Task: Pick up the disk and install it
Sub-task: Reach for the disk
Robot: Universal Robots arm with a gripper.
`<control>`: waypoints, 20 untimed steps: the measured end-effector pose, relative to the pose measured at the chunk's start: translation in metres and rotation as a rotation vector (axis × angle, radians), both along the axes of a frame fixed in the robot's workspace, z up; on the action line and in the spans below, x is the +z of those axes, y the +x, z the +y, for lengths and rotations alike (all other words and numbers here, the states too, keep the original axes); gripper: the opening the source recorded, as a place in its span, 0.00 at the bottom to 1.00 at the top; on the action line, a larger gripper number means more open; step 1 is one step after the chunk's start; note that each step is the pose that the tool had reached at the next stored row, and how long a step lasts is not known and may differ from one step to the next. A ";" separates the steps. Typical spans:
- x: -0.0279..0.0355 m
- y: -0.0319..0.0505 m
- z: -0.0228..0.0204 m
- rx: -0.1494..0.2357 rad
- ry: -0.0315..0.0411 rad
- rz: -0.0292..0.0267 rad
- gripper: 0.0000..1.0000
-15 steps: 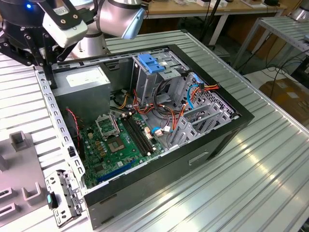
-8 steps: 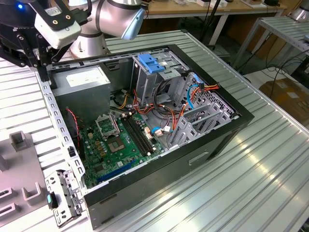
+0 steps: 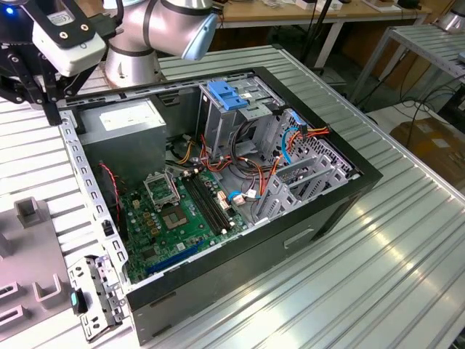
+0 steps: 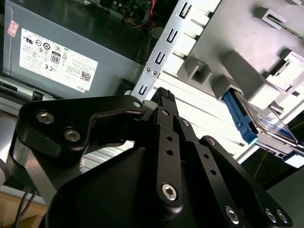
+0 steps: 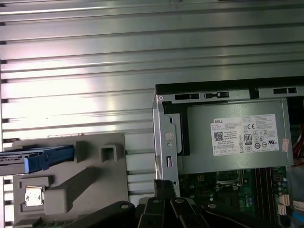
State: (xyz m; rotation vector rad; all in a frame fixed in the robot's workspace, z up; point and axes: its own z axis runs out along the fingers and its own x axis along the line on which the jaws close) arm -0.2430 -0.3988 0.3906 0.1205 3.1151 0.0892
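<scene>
Ribbed aluminium is used for the surface [image 3: 392,291], on which a grey fixture [image 5: 95,190] and an open computer case [image 3: 218,298] are set side by side. The fixture is placed at the exterior view's left. The disk [image 5: 47,159] is stood on edge in it, with a blue carrier rail [image 4: 240,124] presented toward both wrist cameras. The long axis of the disk is judged to run along the ribs of the surface, with one end directed toward the case. The end effector [image 4: 164,95] is held over the perforated side flange [image 4: 159,57] of the case, just beside the power supply [image 5: 204,161]. It is clenched, and nothing is gripped between the jaws. The disk is not touched. It lies apart from the end effector, outside the case wall on the fixture side, away from the power supply. Further toward the exterior view's right, the motherboard [image 3: 174,218] and the drive cage with its light-blue bracket [image 3: 229,96] are exposed inside the case. No disk is seated there.
</scene>
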 end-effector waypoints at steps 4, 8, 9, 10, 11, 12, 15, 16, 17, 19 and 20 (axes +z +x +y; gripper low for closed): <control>-0.0002 -0.0064 0.0000 0.000 0.0001 0.0001 0.11; -0.0003 -0.0107 0.0000 0.000 0.0002 0.0002 0.11; -0.0003 -0.0119 0.0000 0.000 0.0002 0.0002 0.11; -0.0003 -0.0130 0.0000 0.000 0.0001 0.0003 0.11; -0.0004 -0.0141 0.0000 0.000 0.0001 0.0004 0.11; -0.0004 -0.0151 0.0000 0.000 0.0002 0.0004 0.11; -0.0005 -0.0201 0.0000 0.000 0.0002 0.0004 0.11; -0.0005 -0.0219 0.0000 0.000 0.0003 0.0005 0.11; -0.0005 -0.0231 0.0000 0.000 0.0002 0.0005 0.11; -0.0006 -0.0257 0.0000 0.000 0.0003 0.0006 0.11; -0.0006 -0.0269 0.0000 0.000 0.0003 0.0005 0.11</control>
